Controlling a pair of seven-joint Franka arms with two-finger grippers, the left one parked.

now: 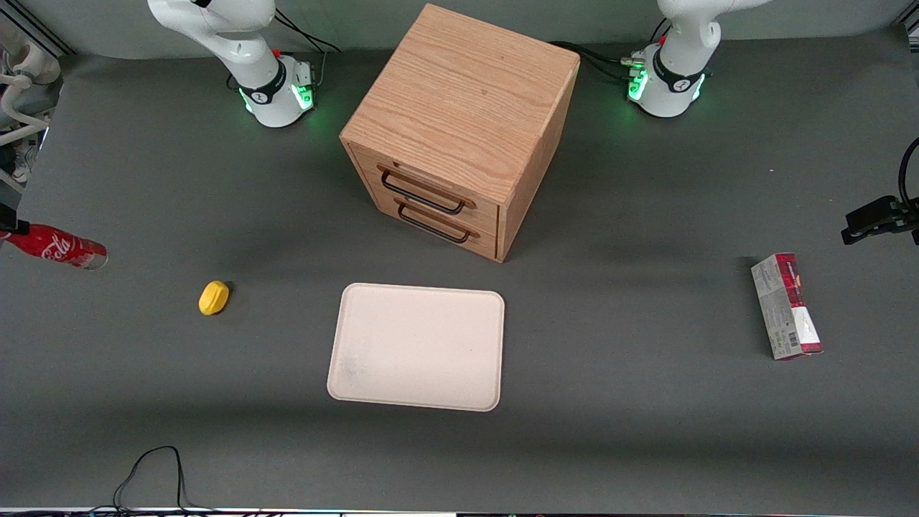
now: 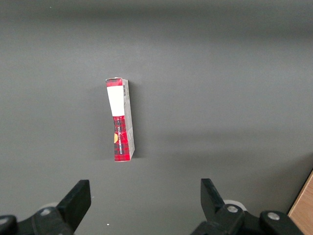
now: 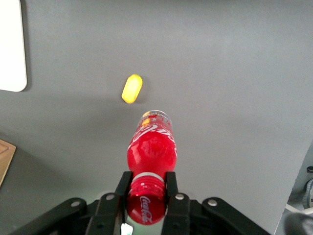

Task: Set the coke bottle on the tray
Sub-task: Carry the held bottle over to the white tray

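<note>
**Gripping the coke bottle at the working arm's end of the table**

Clamping the coke bottle (image 3: 151,161) at its cap end, the gripper (image 3: 146,191) is holding the neck between its 2 black fingers (image 3: 122,188), which are pressing against either side of the red cap. The jaws are standing only as far apart as the cap is wide, so the pincer is closed on the bottle and touching nothing else. The bottle's body is sticking straight out from the fingertips, its silvery base pointing away from the gripper toward the yellow lump (image 3: 131,88).

In the front view the coke bottle (image 1: 57,248) is showing at the very edge of the picture, at the working arm's end of the table (image 1: 646,402), lying nearly level with its base tilting slightly down. A small part of the gripper (image 1: 8,228) is showing there at the cap end.

The yellow lump (image 1: 214,297) is sitting on the table between the bottle and the tray (image 1: 418,346), apart from both. The tray is lying flat in front of the wooden drawer cabinet (image 1: 459,129), nearer to the front camera. The red-and-white carton (image 1: 785,306) is lying toward the parked arm's end, well apart from the tray.
</note>
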